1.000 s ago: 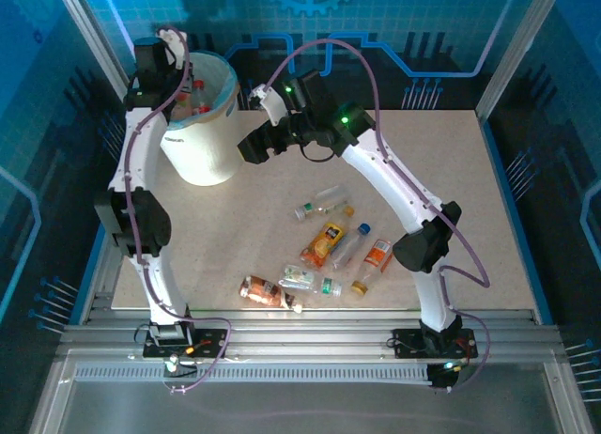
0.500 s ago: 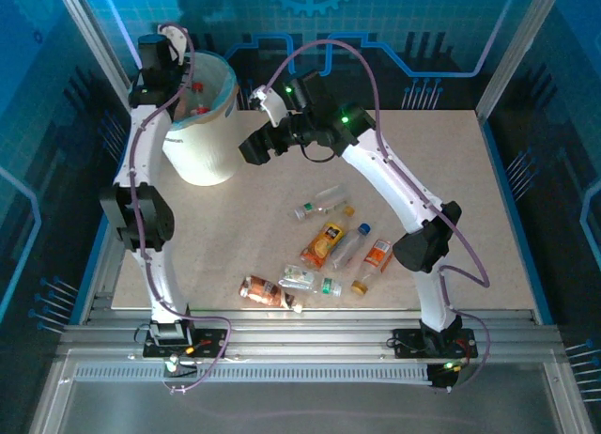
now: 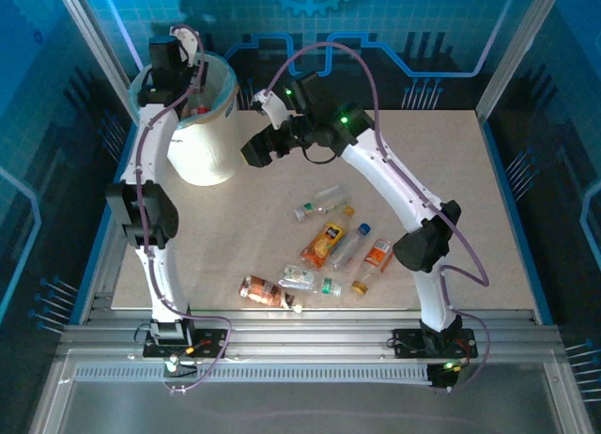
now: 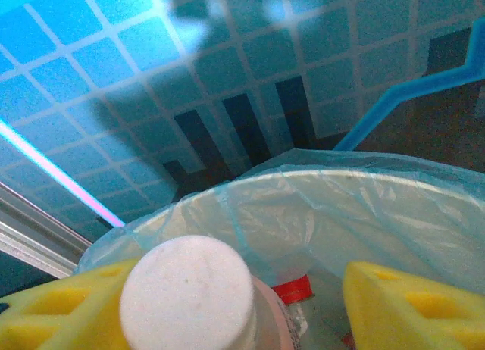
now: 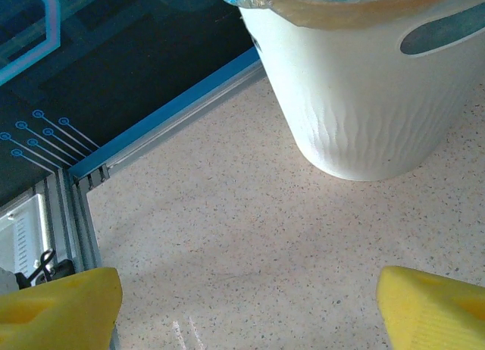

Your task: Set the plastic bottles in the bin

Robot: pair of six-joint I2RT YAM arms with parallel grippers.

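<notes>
My left gripper [image 3: 192, 81] hangs over the mouth of the white bin [image 3: 203, 145], which is lined with a pale green-blue bag [image 4: 318, 206]. Its yellow fingers [image 4: 394, 304] stand wide apart. A clear bottle with a white cap [image 4: 187, 293] lies against the left finger, with a gap to the right one. A red cap [image 4: 292, 289] shows down in the bin. Several plastic bottles [image 3: 326, 241] lie on the table in front of the arms. My right gripper [image 3: 258, 147] hovers open over bare table beside the bin [image 5: 364, 100], holding nothing.
The loose bottles spread from a clear one [image 3: 322, 205] down to a brown-labelled one [image 3: 266, 291] near the front edge. A blue-edged metal frame [image 5: 151, 126] borders the table to the left of the bin.
The left arm has swung further over the bin and its jaws have gone from shut on the bottle to wide apart. The right arm has barely moved.
</notes>
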